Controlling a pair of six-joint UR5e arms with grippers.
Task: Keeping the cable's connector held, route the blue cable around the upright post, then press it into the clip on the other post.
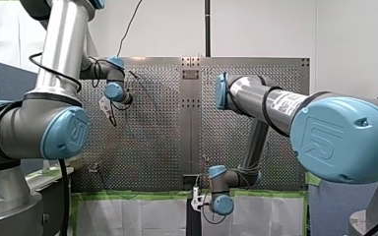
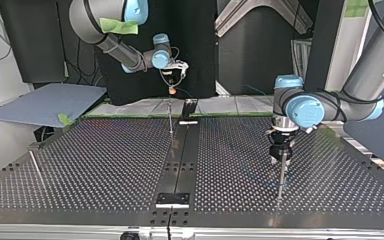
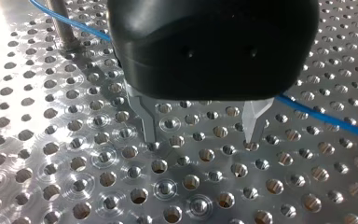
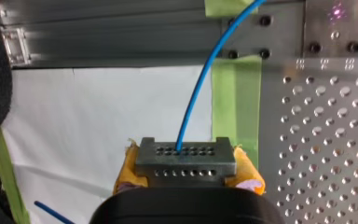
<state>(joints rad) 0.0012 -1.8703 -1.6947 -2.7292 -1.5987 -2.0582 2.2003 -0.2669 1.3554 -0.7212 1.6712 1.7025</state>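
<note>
Holding the connector (image 4: 185,161) pinched between its yellow pads (image 4: 251,179), my right gripper (image 4: 185,170) sits at the near edge of the table (image 3: 46,163) in the front view, about the middle. The blue cable (image 4: 200,84) leaves the connector's face and runs away from it over the table's edge.

My left gripper's metal fingers (image 3: 145,119) are spread apart, tips close above the perforated plate, with nothing between them. The cable lies not between those fingers but behind them, passing under the black gripper body. On one side it runs to the foot of the upright post (image 3: 59,25); on the other it trails off across the plate. Its long axis lies roughly along the line joining the two fingertips rather than across it — so I judge the wrist would have to shift back over the cable, and probably turn, before a pinch could catch it. My left arm is far nearer the post; in the top view it hangs just above one at the right.

The stretch of cable under the gripper body is hidden, and I cannot tell whether it touches the post or only passes beside it. No clip can be made out in any view. In the top and front views the cable is too thin to follow.
</note>
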